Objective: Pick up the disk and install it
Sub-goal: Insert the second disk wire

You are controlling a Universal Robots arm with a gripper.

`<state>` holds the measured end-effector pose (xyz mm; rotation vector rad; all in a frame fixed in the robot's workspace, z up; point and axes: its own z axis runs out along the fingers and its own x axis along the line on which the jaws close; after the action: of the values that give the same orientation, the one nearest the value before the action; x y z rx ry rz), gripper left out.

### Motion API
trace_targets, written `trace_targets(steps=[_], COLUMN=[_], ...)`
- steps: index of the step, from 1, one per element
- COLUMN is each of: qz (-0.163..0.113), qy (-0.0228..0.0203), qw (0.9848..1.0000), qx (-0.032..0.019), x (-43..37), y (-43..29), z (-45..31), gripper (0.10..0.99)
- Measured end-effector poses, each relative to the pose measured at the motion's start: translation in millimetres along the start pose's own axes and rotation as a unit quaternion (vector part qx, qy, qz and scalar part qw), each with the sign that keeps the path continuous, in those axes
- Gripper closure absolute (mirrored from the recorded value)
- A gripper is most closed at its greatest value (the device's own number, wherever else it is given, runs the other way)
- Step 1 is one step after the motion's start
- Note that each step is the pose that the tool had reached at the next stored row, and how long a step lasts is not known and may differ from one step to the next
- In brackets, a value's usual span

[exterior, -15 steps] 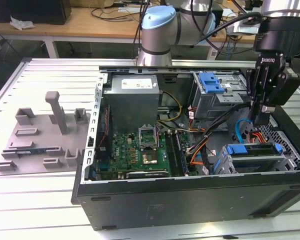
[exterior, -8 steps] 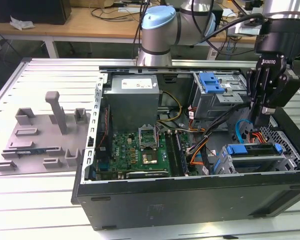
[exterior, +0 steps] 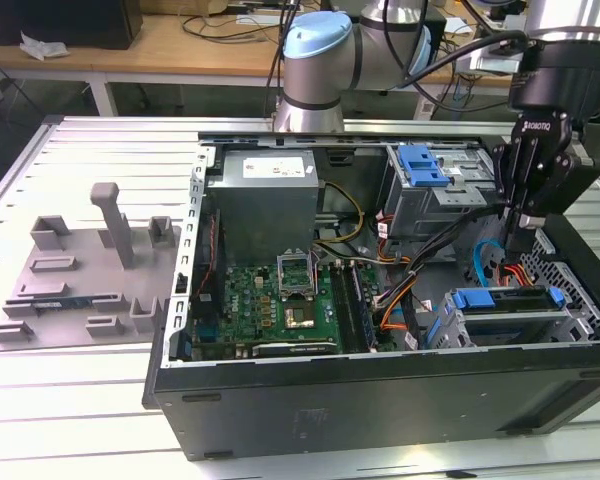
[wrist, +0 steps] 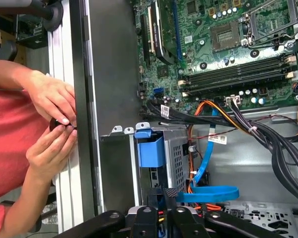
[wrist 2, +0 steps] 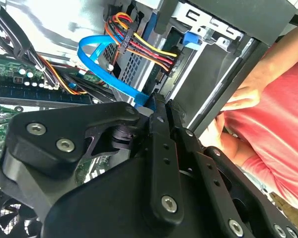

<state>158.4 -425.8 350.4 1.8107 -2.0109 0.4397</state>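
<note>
Nearby, cables [exterior: 400,285] crowd the hand [exterior: 523,235] above the disk [exterior: 505,300].

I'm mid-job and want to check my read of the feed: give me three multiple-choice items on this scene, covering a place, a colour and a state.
1. Where is the gripper in the exterior view?
A. Over the drive bay at that view's right
B. Over the grey tray at that view's left
C. Over the power supply

2. What colour is the flat cable looped by the gripper?
A. Green
B. Blue
C. White

3. How is the case?
A. Closed
B. Upright with a door shut
C. Lying open, with the board exposed

Key:
1 A: the gripper hangs above the bay at the right end of the case.
2 B: the loop is blue in both wrist views.
3 C: the inside of the case is in plain view.
</note>
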Motion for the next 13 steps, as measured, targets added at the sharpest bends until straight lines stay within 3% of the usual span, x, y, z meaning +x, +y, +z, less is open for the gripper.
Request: trace_targets(steps=[4, 5, 8, 10, 12, 13], qz=[0.0, 0.0, 0.003, 0.009, 0.013, 0.016], qy=[-0.0001, -0.002, -0.0144, -0.0255, -0.0331, -0.04], qw=[1.0, 1.0, 0.9999, 0.9995, 0.999, 0.9986], qx=[0.0, 0.0007, 0.0065, 0.0185, 0.0258, 0.0307], x=[0.1, 1.5, 4.8, 8.5, 10.5, 11.8], y=[0.2, 0.7, 0.7, 0.3, 0.1, 0.0], z=[0.3, 1.2, 2.9, 5.0, 6.1, 6.8], gripper=[0.925, 0.925, 0.925, 0.925, 0.925, 0.925])
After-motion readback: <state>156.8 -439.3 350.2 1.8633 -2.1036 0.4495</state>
